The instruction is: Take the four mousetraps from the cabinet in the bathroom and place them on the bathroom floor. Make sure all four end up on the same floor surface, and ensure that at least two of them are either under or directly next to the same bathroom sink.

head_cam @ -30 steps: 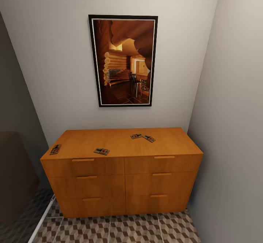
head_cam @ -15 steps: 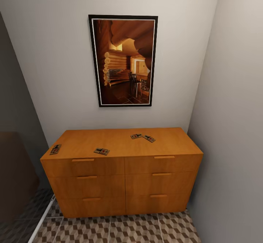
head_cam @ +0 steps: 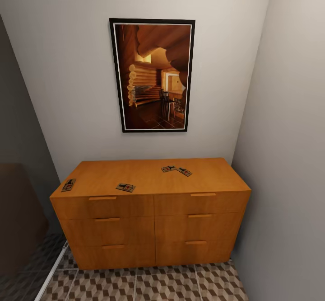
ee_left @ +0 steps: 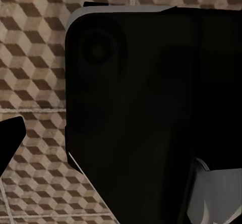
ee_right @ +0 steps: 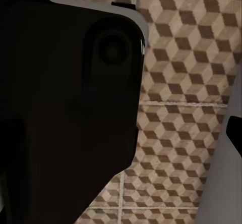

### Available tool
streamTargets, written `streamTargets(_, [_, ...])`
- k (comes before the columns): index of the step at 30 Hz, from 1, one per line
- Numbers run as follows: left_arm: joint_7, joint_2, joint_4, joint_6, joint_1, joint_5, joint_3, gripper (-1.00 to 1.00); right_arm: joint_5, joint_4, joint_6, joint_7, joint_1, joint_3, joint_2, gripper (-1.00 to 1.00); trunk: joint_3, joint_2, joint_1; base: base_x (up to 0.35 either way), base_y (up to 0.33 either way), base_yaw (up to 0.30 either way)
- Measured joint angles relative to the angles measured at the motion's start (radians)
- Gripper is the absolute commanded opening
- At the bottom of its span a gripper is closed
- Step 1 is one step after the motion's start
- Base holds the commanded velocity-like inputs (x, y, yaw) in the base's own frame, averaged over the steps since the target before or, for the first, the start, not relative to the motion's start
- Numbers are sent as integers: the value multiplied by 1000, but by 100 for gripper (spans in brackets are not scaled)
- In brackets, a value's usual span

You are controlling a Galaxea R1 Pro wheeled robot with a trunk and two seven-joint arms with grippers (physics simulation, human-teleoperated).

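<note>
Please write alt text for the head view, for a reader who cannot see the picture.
An orange-brown cabinet with drawer fronts stands against a pale wall, with four mousetraps lying on its flat top. A dark-framed picture of a log cabin hangs above it, and cube-patterned bathroom floor tiles show below.

soft, even, dim indoor light, sharp renders, faint shadows, dark blurred shapes close in wrist views.
</note>
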Motion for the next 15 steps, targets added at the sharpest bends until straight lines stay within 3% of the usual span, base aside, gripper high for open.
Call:
streamTargets(4, [-3,-2,-23,7,0,-2,-2,100,0,-25,7,3,-1,0,-9,100,0,0,0,0,0,0])
streamTargets(8, [-4,-10,-94,42,0,-5,-4,100,0,-110,41,5,-4,-1,-21,100,0,0,0,0,0,0])
streamTargets(11, [-4,-18,-176,119,0,-7,-6,100,-3,-209,121,6,-6,-3,-28,100,0,0,0,0,0,0])
streamTargets(15, [-4,-24,-323,287,0,-7,-6,100,-8,-383,305,10,-7,-9,-37,100,0,0,0,0,0,0])
